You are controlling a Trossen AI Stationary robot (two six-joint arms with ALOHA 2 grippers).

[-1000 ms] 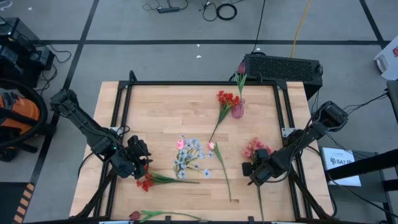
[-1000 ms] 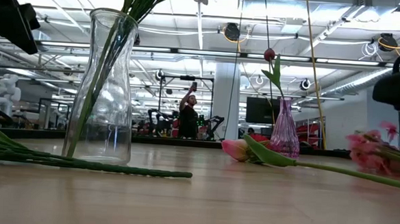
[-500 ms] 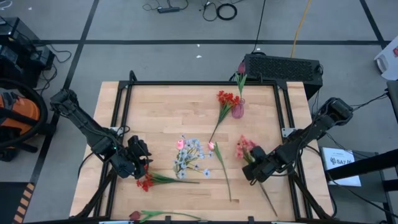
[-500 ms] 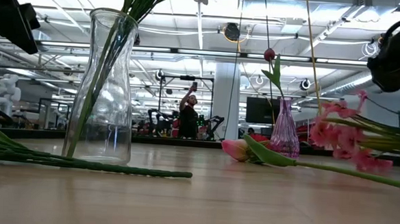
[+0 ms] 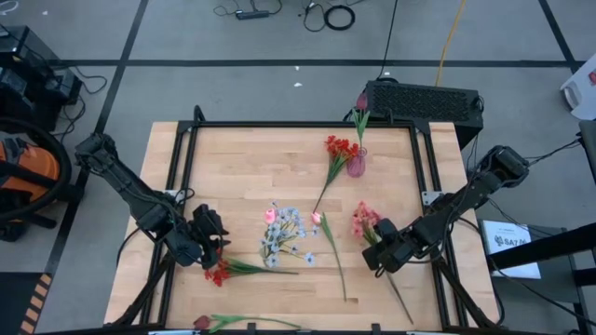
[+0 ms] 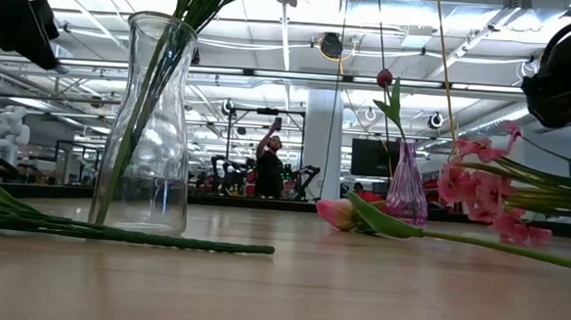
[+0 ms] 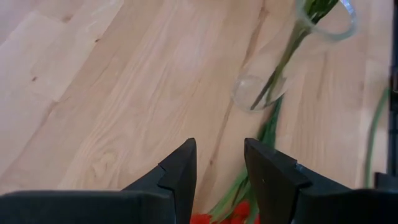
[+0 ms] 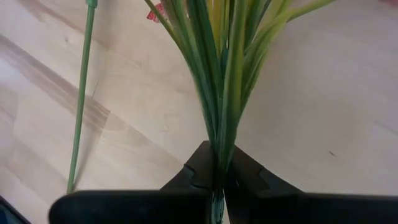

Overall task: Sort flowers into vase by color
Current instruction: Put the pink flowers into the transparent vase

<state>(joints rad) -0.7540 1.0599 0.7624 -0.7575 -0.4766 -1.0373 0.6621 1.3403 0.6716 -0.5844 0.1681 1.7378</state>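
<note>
While right jaws [image 8: 219,171] clamp pink spray [image 5: 365,220] nr table edge [image 5: 453,223], left jaws [image 7: 219,171] open, empty.

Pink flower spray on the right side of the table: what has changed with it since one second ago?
The right gripper, shut on the pink flower spray, has carried it toward the table's middle and lifted it higher, as the low view shows. The left gripper stayed open above the red flowers. The clear vase and pink vase did not move.

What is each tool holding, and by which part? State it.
Right tool: shut on the pink spray, gripping its green stems. Left tool: open, holding nothing.
</note>
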